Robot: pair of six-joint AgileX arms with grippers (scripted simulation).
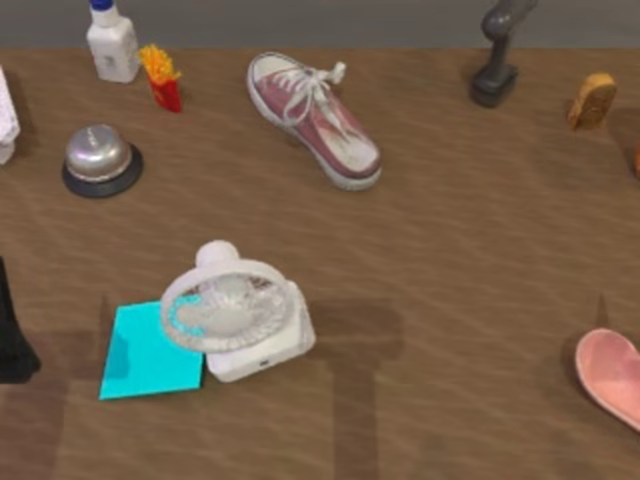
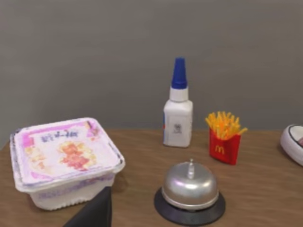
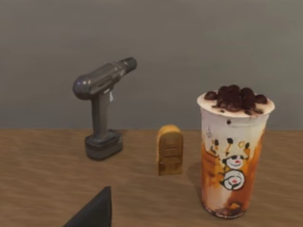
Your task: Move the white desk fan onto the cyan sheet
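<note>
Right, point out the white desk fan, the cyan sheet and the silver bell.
white desk fan (image 1: 228, 310), top view, centre of the round grille.
cyan sheet (image 1: 145, 360), top view, bare middle of the sheet.
silver bell (image 2: 190, 185), left wrist view, front of the dome.

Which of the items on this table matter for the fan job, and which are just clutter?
Job items:
white plastic desk fan with round wire grille, partly overlapping the sheet
flat cyan square sheet

Clutter:
silver dome bell on black base
white bottle with blue cap
red carton of fries
maroon sneaker
grey power drill
bubble tea cup
</note>
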